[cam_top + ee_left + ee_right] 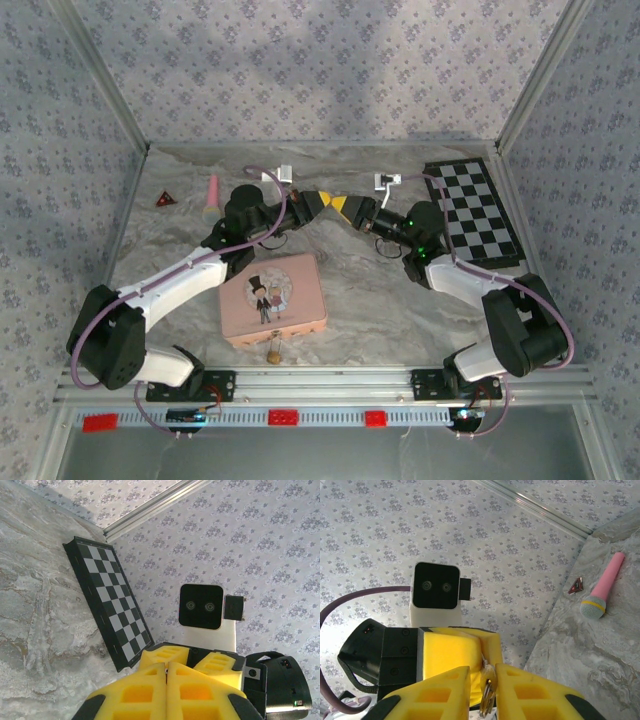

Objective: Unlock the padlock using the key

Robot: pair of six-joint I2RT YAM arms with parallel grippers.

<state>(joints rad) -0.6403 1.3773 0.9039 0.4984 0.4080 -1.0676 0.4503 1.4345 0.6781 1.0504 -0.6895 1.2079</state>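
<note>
Handover looks to be the step in hand: above the table [370, 290], at about twelve o'clock from the pink tin [285, 290], the two yellow-fingered grippers meet tip to tip. The left gripper [166, 666] is clenched, its fingers pressed flat together. In the right wrist view the key [487, 687] hangs at its tip, so I judge it pinched there by one end. The right gripper [482, 669] is parted, its fingers straddling the key with a sliver of gap on one side; it does not look clamped yet. The padlock [273, 350] lies on the table at the tin's six o'clock edge, just beside or touching it, well apart from both grippers. The key is likely light, stiff, thin and slick, so it could twist or slip between the fingers. It is best taken flat across its broad head, with the blade left free and pointing out. The padlock, small and hard, would probably slide on the marbled surface when pushed, so it should be held by its brass body, keyhole exposed, not by the thin shackle. A chessboard [470, 210] sits at two o'clock from the tin and a toy microphone [212, 195] at eleven.
</note>
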